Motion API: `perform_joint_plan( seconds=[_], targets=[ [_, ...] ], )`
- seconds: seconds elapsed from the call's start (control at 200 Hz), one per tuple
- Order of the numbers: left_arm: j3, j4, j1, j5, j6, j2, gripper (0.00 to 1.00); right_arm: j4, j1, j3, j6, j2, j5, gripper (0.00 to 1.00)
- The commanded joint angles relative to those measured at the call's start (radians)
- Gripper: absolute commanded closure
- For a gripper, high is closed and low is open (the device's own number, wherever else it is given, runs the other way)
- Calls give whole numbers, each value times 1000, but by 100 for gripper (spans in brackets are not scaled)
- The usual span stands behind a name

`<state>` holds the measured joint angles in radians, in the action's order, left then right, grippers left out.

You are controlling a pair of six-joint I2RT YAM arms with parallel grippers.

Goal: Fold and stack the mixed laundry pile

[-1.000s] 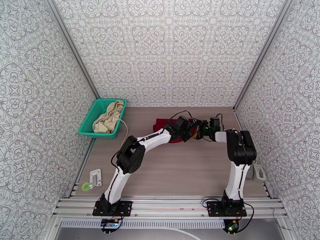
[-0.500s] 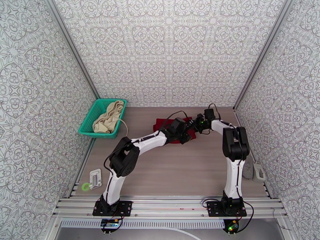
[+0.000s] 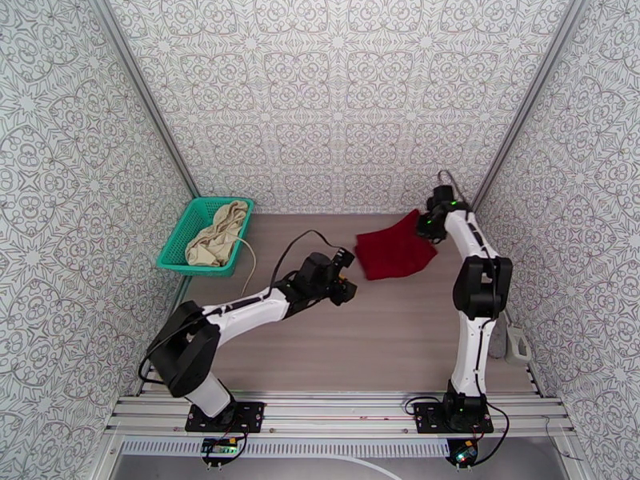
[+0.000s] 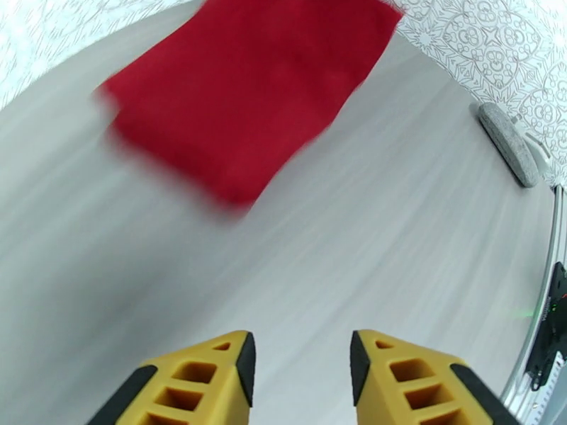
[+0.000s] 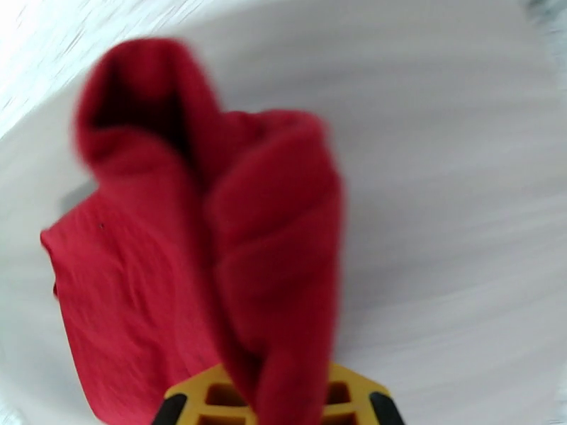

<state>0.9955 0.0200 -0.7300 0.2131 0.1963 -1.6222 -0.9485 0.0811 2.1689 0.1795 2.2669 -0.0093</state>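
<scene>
The dark red shirt (image 3: 392, 254) lies folded on the table right of centre, and its far right corner is lifted. My right gripper (image 3: 422, 226) is shut on that corner near the back wall. In the right wrist view the red cloth (image 5: 142, 292) hangs bunched out of the right gripper (image 5: 273, 394). My left gripper (image 3: 346, 279) hovers just left of the shirt, apart from it. It is open and holds nothing (image 4: 301, 348), with the shirt (image 4: 241, 86) ahead of it. The cream-beige garment (image 3: 216, 234) lies in the teal basket (image 3: 172, 251), and its white cord (image 3: 250, 262) trails over the rim.
The basket stands at the back left against the wall. A small white device (image 3: 192, 356) and a green ring (image 3: 170, 374) lie at the front left. A grey object (image 3: 496, 338) sits at the table's right edge, also in the left wrist view (image 4: 507, 143). Patterned walls enclose three sides.
My left gripper opened, let go of the shirt and drew back to the near left. My right gripper shut on the shirt and pulled it toward the far right corner.
</scene>
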Motion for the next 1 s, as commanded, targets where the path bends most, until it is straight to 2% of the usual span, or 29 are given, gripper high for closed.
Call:
perform_joint_plan(
  seconds=[0.0,0.155,0.315,0.34,0.38,0.405,0.465,0.55,0.68,0.83,0.895,0.995],
  targets=[
    [-60,0,12,-7,54,51,59,-120,76,152,-103,83,221,100],
    [-117,-21,34,-8,73,113,59,-155,130,335,-164,170,330,100],
    [-129,-61,56,-6,74,136,59,-74,146,359,-218,238,433,100],
    [-127,-69,58,-7,74,137,59,-62,146,358,-222,247,448,92],
    [-127,-79,62,-7,75,139,59,-46,148,360,-225,262,486,69],
    [-127,-83,65,-9,76,140,59,-43,148,366,-227,270,512,60],
    [-130,-89,72,-12,80,146,58,-47,146,391,-222,281,553,47],
    [-141,-82,85,-8,96,155,58,-26,142,399,-215,257,611,37],
    [-143,-76,102,5,120,169,57,34,120,369,-242,190,660,33],
    [-142,-85,133,14,130,211,57,28,75,340,-221,122,626,32],
    [-127,-128,179,11,131,249,57,17,33,275,-195,74,578,32],
    [-57,-282,290,-54,123,309,58,43,-35,81,-100,-66,408,32]
  ],
)
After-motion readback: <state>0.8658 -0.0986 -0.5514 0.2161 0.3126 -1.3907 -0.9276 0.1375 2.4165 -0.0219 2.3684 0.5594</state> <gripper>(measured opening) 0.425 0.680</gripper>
